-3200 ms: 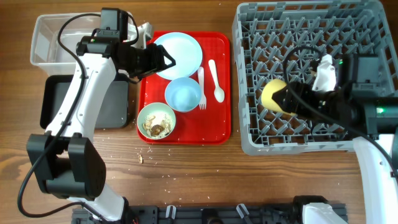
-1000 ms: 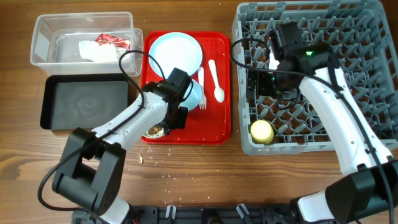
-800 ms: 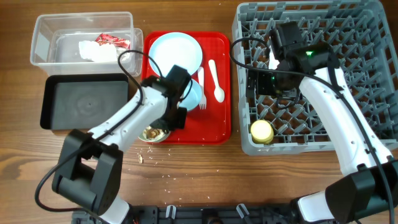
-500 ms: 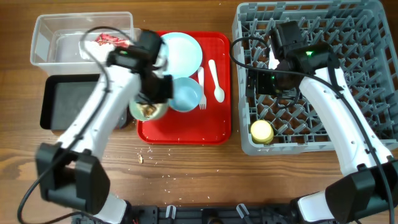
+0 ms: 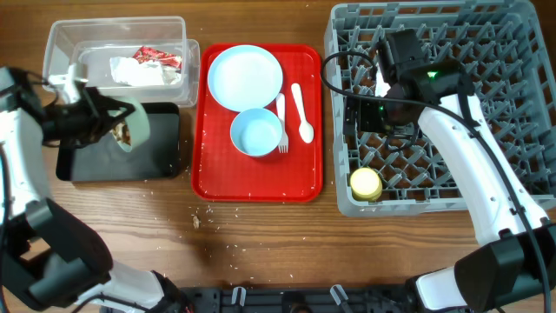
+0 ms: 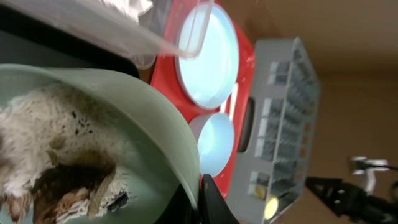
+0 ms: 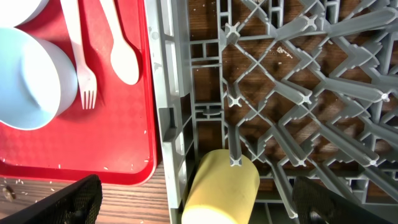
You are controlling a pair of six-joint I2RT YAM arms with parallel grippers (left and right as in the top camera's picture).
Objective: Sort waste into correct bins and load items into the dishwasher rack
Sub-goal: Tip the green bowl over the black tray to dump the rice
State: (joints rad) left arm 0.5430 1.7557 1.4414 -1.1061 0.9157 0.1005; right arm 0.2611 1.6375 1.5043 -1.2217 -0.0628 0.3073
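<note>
My left gripper is shut on the rim of the pale green bowl, held tipped on its side over the black tray. In the left wrist view beige-brown food scraps lie inside the bowl, and one finger presses its rim. The clear tub holds a white napkin and a red-and-white wrapper. My right gripper hangs open over the grey rack, above the yellow cup lying at the rack's front left.
The red tray carries a pale blue plate, a small blue bowl, a white fork and a spoon. Crumbs dot the wooden table in front of the tray.
My left arm has lifted the green bowl off the red tray, swung it left and tipped it over the black tray. The right arm has moved down and let go of the yellow cup.
</note>
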